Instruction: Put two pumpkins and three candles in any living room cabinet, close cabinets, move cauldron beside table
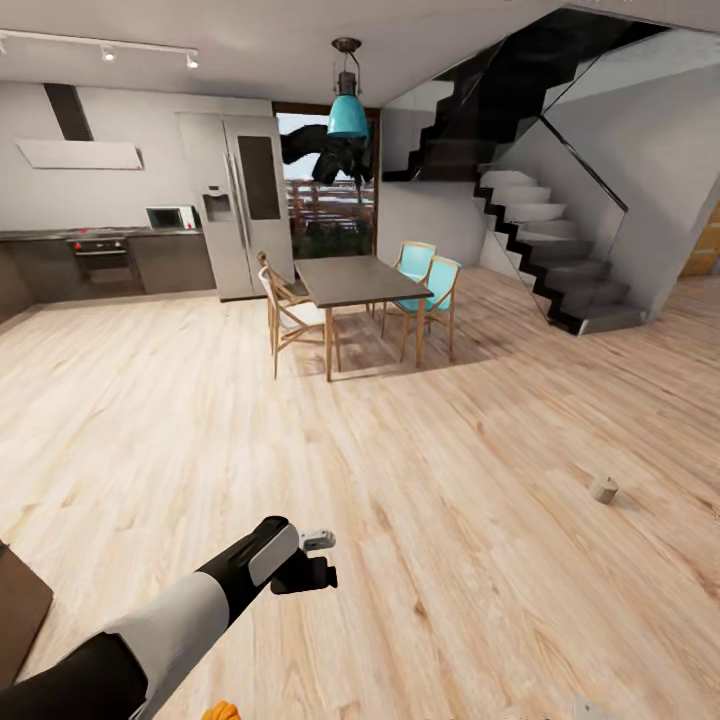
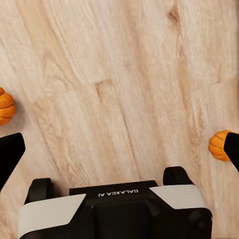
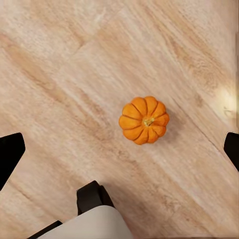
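A small orange pumpkin point(image 3: 144, 120) lies on the wood floor, under my open right gripper point(image 3: 119, 152) and between its spread fingers. In the left wrist view, one pumpkin point(image 2: 6, 107) and another pumpkin point(image 2: 219, 145) sit at opposite edges, beside the wide-open left gripper point(image 2: 119, 152), which holds nothing. In the head view, the left gripper point(image 1: 322, 560) hangs over bare floor, with an orange pumpkin point(image 1: 222, 712) at the bottom edge. A pale stubby candle point(image 1: 603, 488) stands on the floor to the right. The cauldron is out of view.
A dining table point(image 1: 360, 278) with several chairs stands mid-room ahead. The kitchen units and fridge point(image 1: 235, 205) are behind it. Black stairs point(image 1: 560, 250) rise at the right. A dark-brown wood corner point(image 1: 15, 610) juts in at the left edge; I cannot tell if it is the cabinet.
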